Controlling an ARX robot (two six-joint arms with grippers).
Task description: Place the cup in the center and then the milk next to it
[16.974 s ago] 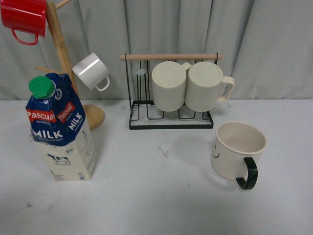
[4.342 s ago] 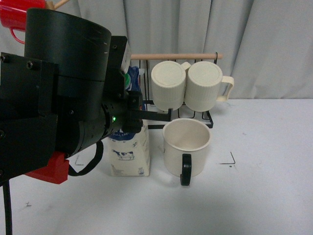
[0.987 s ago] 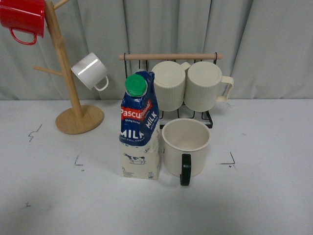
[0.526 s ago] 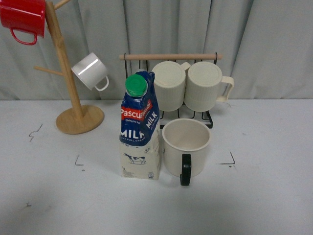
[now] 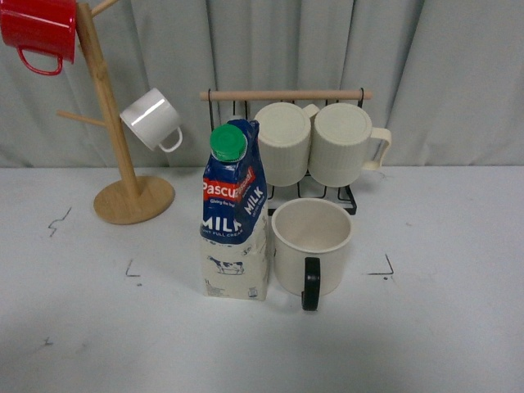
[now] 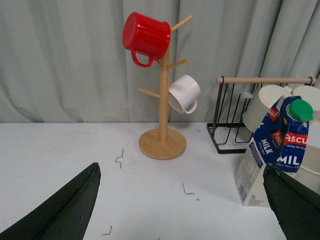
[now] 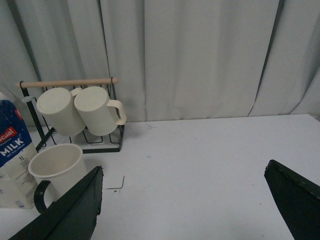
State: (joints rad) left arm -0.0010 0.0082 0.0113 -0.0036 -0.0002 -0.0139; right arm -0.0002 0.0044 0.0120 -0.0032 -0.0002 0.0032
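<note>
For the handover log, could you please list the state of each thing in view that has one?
cup: upright, empty, mid-table
milk carton: upright, capped, beside the cup
ribbed mugs: hung on wire rack
white mug: hung on mug tree
red mug: hung on tree
left gripper: open, empty
right gripper: open, empty

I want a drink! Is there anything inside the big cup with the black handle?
The cup looks empty: its cream inner wall shows in the front view, with nothing in it. The very bottom is hidden by the near rim, so that part can't be checked.
</note>
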